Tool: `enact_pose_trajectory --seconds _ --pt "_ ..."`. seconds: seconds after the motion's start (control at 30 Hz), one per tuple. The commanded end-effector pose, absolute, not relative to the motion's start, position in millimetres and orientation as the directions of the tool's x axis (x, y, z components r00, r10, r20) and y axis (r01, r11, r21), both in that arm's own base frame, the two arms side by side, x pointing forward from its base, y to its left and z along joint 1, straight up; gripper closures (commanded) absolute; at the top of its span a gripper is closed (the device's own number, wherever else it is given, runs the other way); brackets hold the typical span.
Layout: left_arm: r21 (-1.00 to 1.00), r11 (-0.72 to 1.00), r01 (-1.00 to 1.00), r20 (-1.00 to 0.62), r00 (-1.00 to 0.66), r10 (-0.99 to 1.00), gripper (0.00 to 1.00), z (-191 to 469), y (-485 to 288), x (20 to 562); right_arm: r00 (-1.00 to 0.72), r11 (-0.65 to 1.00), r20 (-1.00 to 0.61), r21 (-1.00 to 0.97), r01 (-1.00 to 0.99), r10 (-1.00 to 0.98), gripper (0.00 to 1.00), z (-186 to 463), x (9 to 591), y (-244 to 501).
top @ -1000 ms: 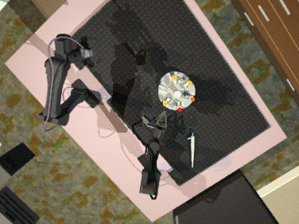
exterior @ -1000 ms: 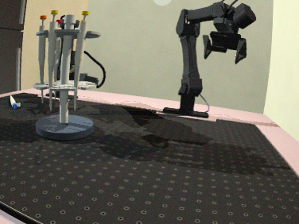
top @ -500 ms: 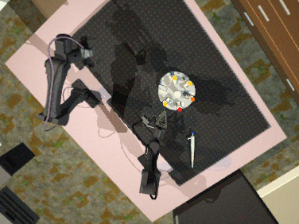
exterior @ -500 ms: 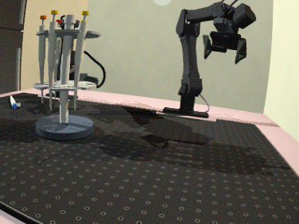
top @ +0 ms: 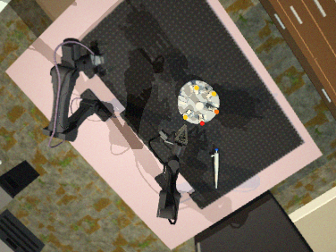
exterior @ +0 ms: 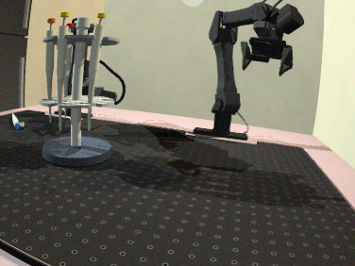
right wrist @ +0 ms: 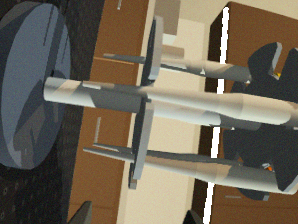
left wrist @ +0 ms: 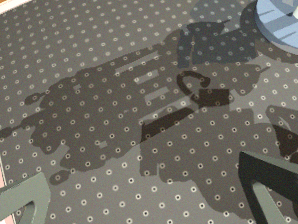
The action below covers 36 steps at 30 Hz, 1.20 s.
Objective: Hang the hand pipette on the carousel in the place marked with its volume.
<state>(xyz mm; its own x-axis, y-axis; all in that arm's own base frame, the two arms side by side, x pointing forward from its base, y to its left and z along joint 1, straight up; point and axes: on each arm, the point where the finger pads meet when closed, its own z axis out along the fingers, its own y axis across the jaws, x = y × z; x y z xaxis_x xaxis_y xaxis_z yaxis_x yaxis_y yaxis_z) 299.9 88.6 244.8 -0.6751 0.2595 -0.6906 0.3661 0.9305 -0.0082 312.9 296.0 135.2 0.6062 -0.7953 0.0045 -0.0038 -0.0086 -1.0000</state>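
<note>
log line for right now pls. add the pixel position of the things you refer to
pipette [top: 216,169] [exterior: 16,122]: on bench, unhung | carousel [top: 199,105] [exterior: 76,152] [left wrist: 276,30] [right wrist: 59,90]: five pipettes hung | left gripper [exterior: 266,58]: open, empty | right gripper [top: 173,136]: part-open, empty, near carousel

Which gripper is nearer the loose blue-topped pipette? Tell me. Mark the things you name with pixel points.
The right gripper [top: 173,136] [right wrist: 139,214]: in the top view it is just up and left of the pipette [top: 216,170] [exterior: 15,120]. The left gripper [top: 99,61] [exterior: 264,71] [left wrist: 141,174] is much farther off, toward the upper left.
</note>
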Motion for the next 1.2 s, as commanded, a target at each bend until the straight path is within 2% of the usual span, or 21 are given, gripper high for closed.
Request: enact_pose_trajectory --seconds 0.0,1.17 --pt "0.008 0.929 0.371 -0.712 -0.650 0.266 0.00 252.9 91.0 303.5 0.598 0.040 -0.016 -0.999 0.028 -0.801 0.51 156.3 321.1 295.7" --pt "0.008 0.929 0.371 -0.712 -0.650 0.266 0.00 252.9 91.0 303.5 0.600 0.029 -0.013 -0.999 0.018 -0.800 0.51 152.4 318.1 291.8"
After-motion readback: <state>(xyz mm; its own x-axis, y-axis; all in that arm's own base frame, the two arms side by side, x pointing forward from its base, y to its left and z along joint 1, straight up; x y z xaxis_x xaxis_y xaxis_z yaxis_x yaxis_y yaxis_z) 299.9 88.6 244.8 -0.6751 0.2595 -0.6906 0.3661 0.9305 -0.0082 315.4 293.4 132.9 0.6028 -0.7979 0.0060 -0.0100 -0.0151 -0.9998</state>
